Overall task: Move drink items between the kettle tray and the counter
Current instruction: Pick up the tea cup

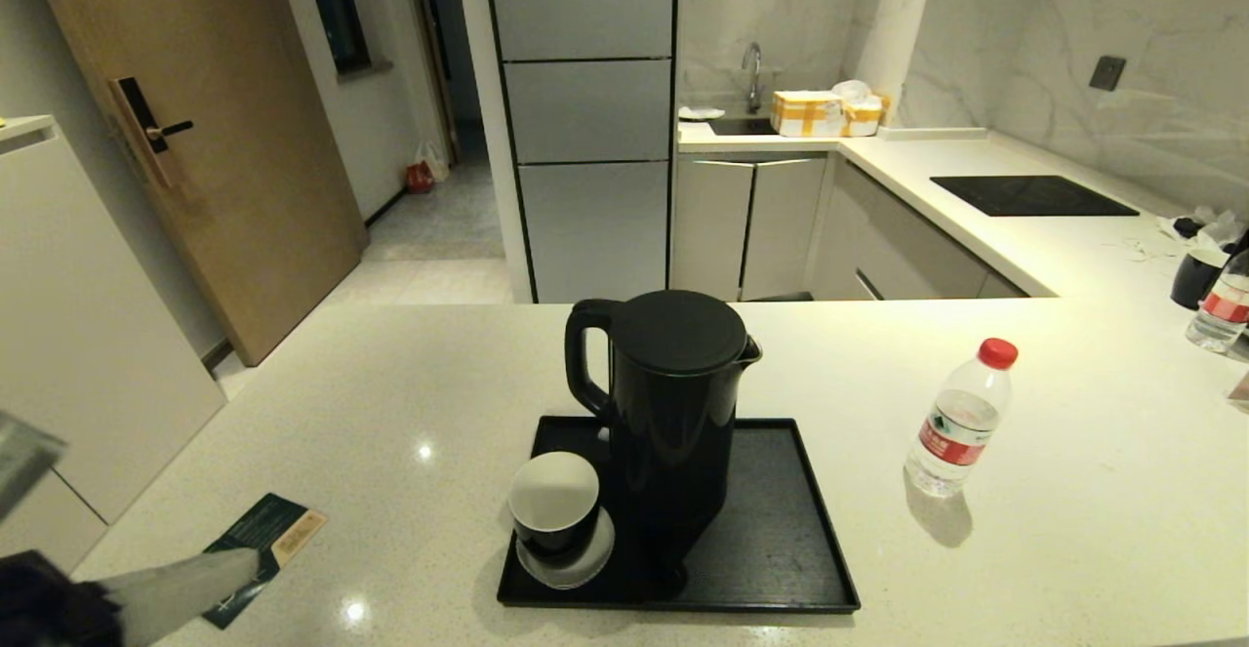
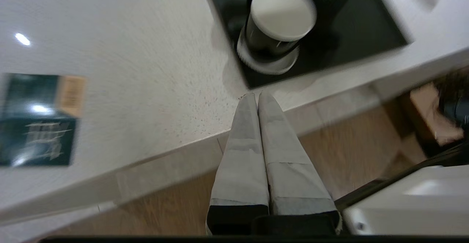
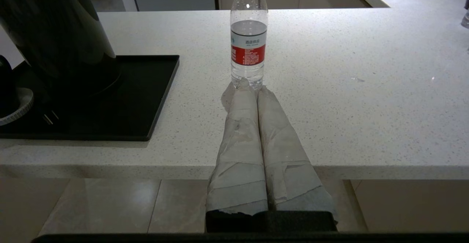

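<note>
A tall black kettle [image 1: 673, 413] stands on the black tray [image 1: 781, 549], with a small black cup [image 1: 553, 505], white inside, on a saucer at the tray's front left. A red-capped water bottle [image 1: 961, 423] stands on the counter [image 1: 1073, 491] to the right of the tray. My left gripper [image 1: 252, 559] comes in low at the front left, shut and empty. In the left wrist view its tips [image 2: 257, 95] hang over the counter's front edge, short of the cup [image 2: 278, 19]. My right gripper [image 3: 255, 87] is shut and empty in front of the counter's edge, pointing at the bottle [image 3: 248, 37].
A dark green card [image 1: 259, 540] lies on the counter by the left gripper. At the far right stand another bottle [image 1: 1220, 310] and a black cup [image 1: 1198, 276]. A black cooktop [image 1: 1032, 195] is set into the back counter, and a sink with yellow boxes [image 1: 825, 112] lies beyond.
</note>
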Robot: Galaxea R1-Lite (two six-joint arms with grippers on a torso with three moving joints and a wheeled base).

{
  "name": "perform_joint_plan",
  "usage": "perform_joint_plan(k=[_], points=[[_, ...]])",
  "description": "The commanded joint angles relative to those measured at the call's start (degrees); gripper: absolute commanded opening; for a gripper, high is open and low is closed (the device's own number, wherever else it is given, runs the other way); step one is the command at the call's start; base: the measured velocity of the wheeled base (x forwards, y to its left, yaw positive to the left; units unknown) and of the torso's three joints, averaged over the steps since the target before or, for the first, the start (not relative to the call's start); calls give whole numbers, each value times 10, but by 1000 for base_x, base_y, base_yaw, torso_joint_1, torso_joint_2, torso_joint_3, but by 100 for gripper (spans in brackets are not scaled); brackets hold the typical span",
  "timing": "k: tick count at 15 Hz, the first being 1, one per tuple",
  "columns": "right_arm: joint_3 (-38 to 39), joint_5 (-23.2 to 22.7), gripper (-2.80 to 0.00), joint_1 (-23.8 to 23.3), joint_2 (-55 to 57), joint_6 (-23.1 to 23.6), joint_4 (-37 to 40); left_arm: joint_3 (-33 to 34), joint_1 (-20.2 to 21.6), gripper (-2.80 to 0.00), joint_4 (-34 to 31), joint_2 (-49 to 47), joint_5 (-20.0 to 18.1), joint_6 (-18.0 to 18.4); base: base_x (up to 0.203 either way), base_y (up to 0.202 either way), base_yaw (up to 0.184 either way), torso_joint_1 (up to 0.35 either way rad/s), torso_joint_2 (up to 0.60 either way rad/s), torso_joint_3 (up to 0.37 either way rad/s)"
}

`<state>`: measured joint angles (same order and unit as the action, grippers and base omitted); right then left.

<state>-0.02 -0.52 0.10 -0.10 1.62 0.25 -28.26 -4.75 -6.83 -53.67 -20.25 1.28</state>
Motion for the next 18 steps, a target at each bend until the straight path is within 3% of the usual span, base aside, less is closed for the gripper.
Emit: perform_joint_plan(k=[1, 5, 8, 9, 11, 15, 16, 17, 18], points=[[0, 0, -280, 0, 1, 0, 0, 85, -4, -280, 261, -200, -9, 10, 0, 0, 0, 0, 0, 0], [0, -1, -280, 0, 1, 0, 0, 193, -17, -280, 661, -481, -6, 53, 0, 0, 0, 0, 0, 0], [0, 0, -280, 0, 1, 0, 0, 269, -77, -280, 920, -622, 43, 75, 0, 0, 0, 0, 0, 0], [0, 0, -280, 0, 1, 0, 0, 283, -90, -280, 945, -632, 58, 79, 0, 0, 0, 0, 0, 0], [0, -1, -280, 0, 1, 0, 0, 283, -96, -280, 945, -640, 32, 79, 0, 0, 0, 0, 0, 0], [0, -1, -280, 1, 1, 0, 0, 283, -97, -280, 945, -640, 22, 78, 0, 0, 0, 0, 0, 0], [0, 0, -280, 0, 1, 0, 0, 283, -98, -218, 945, -645, 21, 78, 0, 0, 0, 0, 0, 0], [0, -1, -280, 0, 1, 0, 0, 283, -99, 0, 945, -658, 16, 78, 0, 0, 0, 0, 0, 0], [0, 0, -280, 1, 1, 0, 0, 281, -107, 0, 945, -666, 4, 78, 0, 0, 0, 0, 0, 0]])
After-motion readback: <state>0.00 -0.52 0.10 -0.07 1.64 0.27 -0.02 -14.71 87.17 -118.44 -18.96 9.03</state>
